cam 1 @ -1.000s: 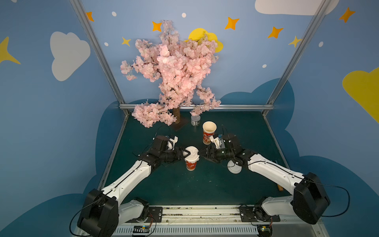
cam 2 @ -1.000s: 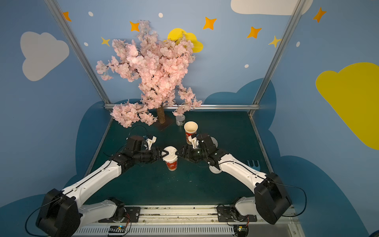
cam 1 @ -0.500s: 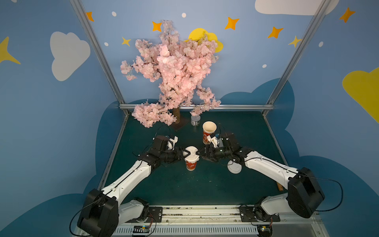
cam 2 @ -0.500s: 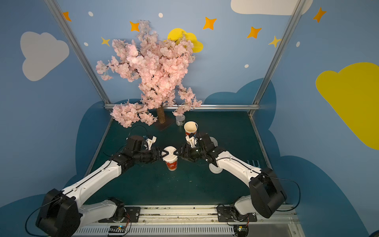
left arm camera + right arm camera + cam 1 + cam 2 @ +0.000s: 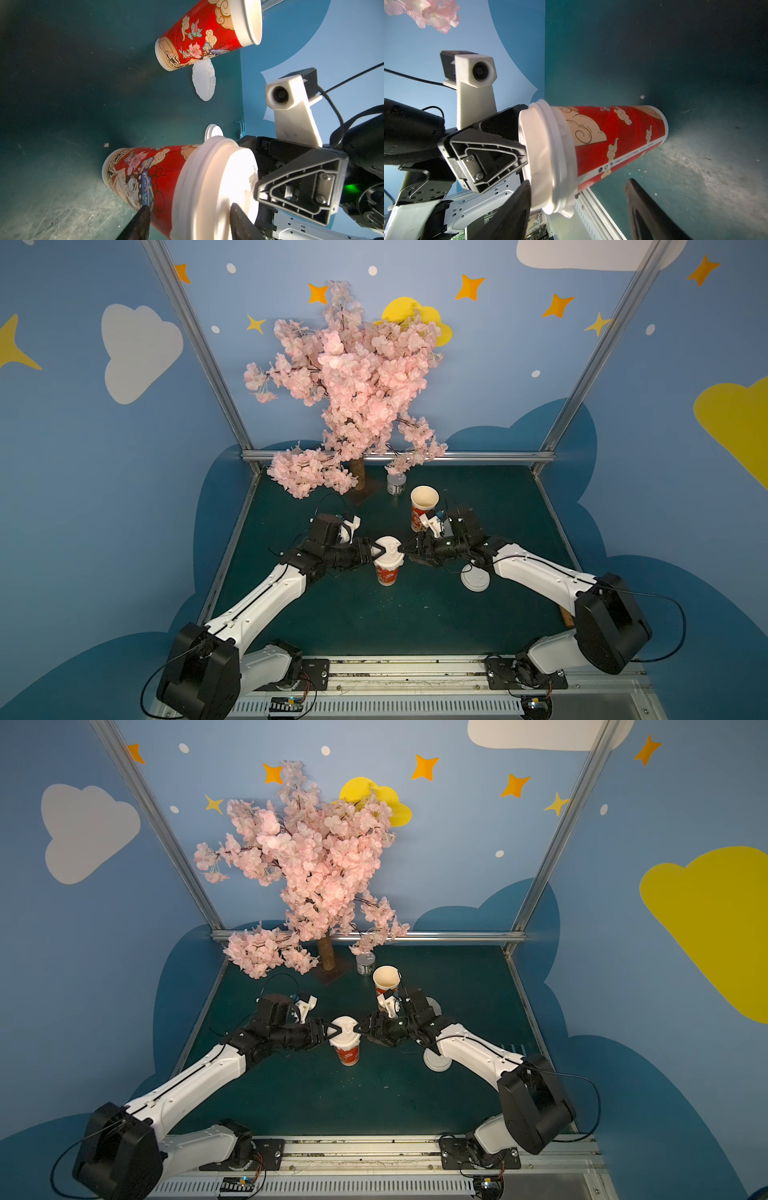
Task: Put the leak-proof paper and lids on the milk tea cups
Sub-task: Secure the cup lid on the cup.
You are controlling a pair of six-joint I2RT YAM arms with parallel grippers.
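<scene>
- Atop the near cup (image 5: 387, 576), the left gripper (image 5: 377, 549) and right gripper (image 5: 404, 549) meet from opposite sides, each with jaws apart across the lid (image 5: 389, 552) rim.
- Far cup (image 5: 423, 506), beyond the right gripper, stands uncovered.
- Seating the lid looks like the step: press evenly and keep the cup upright.
- One paper (image 5: 568, 214) peeks out under the lid, between the right gripper's fingers; the other paper (image 5: 204, 83) lies by the far cup.
</scene>
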